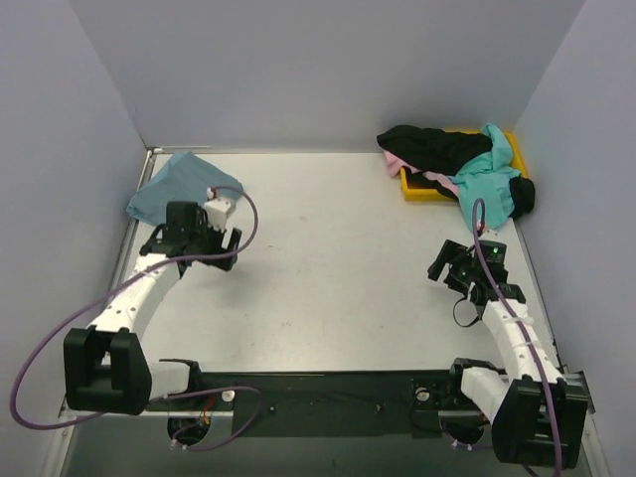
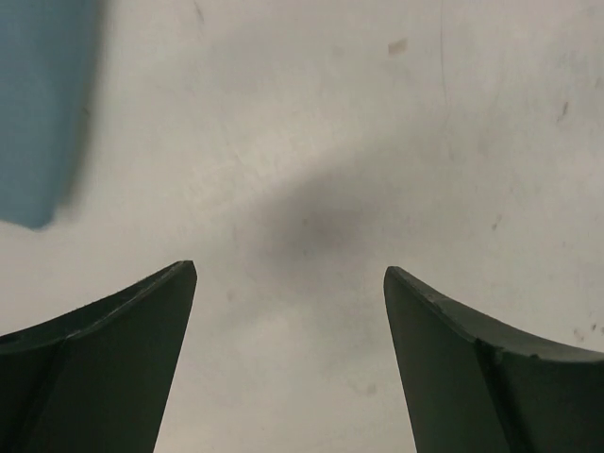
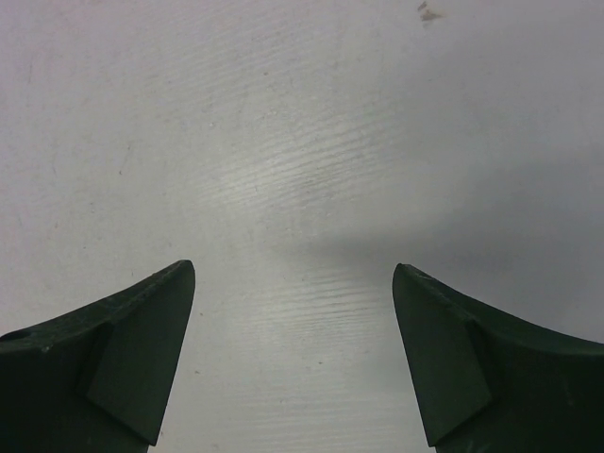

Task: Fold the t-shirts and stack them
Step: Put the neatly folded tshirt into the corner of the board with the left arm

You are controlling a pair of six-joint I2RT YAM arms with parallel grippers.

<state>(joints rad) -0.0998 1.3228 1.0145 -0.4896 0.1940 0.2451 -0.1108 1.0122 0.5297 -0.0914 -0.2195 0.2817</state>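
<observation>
Grey table point(image 1: 338, 288) — plain pale walls point(image 1: 328, 70) around.

The left arm point(image 1: 139, 293) is seen raised from its base at the near left, its links slanted forward and inward, with the wrist bent downward. The left gripper point(image 1: 227, 248) is held low and pointed down, its jaws spread wide apart; both dark fingers point(image 2: 113, 368) are seen at the lower corners of the left wrist view. The right arm point(image 1: 512, 333) is angled forward from its base at the near right. The right gripper point(image 1: 444, 276) is likewise turned downward and inward, with its jaws parted widely
</observation>
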